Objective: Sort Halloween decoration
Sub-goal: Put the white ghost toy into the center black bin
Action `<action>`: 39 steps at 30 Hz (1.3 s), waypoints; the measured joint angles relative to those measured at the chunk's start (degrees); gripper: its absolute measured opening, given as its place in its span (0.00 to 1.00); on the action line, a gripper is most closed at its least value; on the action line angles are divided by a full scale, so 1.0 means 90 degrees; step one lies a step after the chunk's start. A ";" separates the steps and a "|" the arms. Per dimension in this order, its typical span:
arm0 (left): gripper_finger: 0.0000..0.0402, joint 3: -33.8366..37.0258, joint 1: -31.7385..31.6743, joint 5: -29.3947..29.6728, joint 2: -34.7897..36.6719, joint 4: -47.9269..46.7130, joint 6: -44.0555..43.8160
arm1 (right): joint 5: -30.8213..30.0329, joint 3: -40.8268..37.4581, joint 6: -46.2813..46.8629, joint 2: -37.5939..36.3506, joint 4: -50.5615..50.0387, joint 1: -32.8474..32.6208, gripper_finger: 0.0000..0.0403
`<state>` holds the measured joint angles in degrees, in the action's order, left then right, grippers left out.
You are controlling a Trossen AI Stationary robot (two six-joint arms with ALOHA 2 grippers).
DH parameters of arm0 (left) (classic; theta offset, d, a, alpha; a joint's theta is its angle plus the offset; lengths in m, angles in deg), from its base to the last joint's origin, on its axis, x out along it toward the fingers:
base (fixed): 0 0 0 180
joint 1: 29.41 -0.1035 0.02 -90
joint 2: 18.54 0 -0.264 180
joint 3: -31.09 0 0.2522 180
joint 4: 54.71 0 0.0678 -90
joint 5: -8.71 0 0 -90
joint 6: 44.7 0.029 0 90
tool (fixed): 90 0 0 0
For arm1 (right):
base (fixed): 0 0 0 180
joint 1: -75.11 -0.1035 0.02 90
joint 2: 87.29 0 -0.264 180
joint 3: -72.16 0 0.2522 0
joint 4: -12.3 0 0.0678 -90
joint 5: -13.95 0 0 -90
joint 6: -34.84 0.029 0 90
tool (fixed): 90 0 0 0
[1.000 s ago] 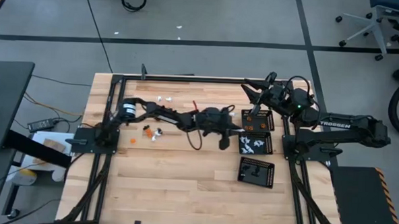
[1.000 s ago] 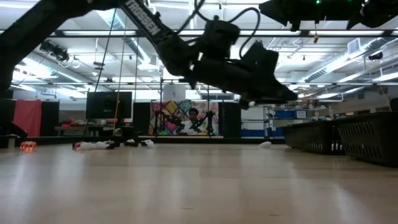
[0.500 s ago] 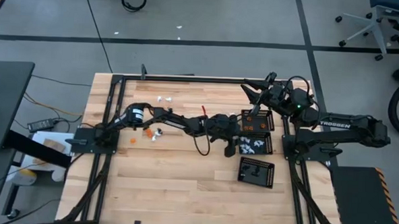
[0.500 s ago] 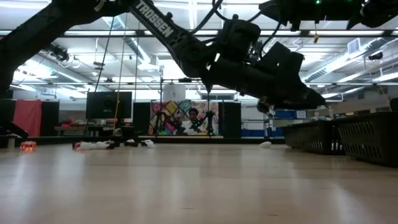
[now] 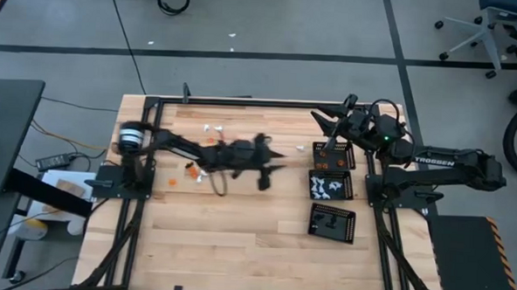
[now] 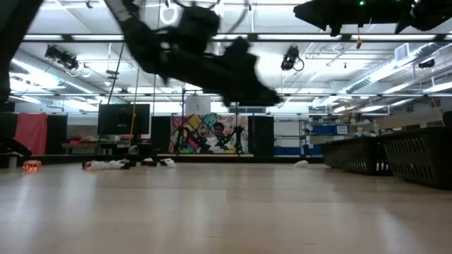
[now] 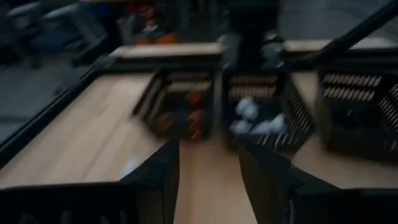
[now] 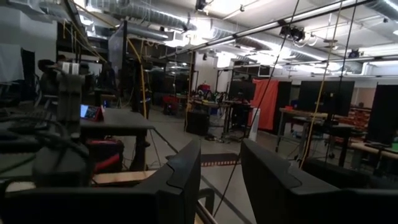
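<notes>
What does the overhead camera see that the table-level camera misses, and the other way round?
Only the overhead view shows what lies inside the three black square perforated trays: orange, white and black pieces sorted apart, and the left gripper over bare wood. Only the table-level view shows the room behind, with ceiling lights and a colourful panel. Both show the loose small white and orange Halloween figurines on the wooden table.

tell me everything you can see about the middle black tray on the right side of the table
The middle tray is a small square black tray with perforated walls, of plastic by the look, lying flat on the wooden table near its right edge. It sits between two like trays in a row, close to both. Several tiny white pieces lie inside it. No gripper touches it.
</notes>
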<state>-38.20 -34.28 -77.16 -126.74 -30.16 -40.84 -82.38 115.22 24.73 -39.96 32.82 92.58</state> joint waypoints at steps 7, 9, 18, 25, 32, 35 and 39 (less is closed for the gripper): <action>0.36 0.1637 -0.0385 0.1298 0.1924 -0.1609 -0.0480 | 0.0000 0.0000 0.0007 0.0000 0.0044 -0.0009 0.29; 0.36 0.1866 -0.0611 0.1767 0.2355 -0.2268 -0.0790 | 0.0000 0.0000 0.0007 0.0013 0.0045 -0.0020 0.29; 0.42 0.1989 -0.2498 0.1250 0.2577 -0.3756 -0.1651 | 0.0002 -0.0002 0.0048 0.0044 0.0106 -0.0022 0.29; 0.52 0.1273 -0.3393 0.0550 0.2087 -0.4387 -0.1518 | 0.0025 -0.0002 0.0102 0.0044 0.0151 -0.0022 0.29; 0.54 0.0425 -0.3632 0.0505 0.1267 -0.5547 -0.0969 | 0.0056 0.0000 0.0104 0.0044 0.0162 -0.0022 0.29; 0.54 0.0340 -0.3717 0.0514 0.1040 -0.5867 -0.0802 | 0.0070 -0.0002 0.0107 0.0044 0.0143 -0.0022 0.29; 0.54 0.0337 -0.3739 0.0459 0.0882 -0.6036 -0.0734 | 0.0073 -0.0002 0.0104 0.0044 0.0136 -0.0022 0.29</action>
<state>-35.17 -67.93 -73.03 -118.80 -84.49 -47.44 -81.72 115.20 25.67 -39.57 34.04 92.38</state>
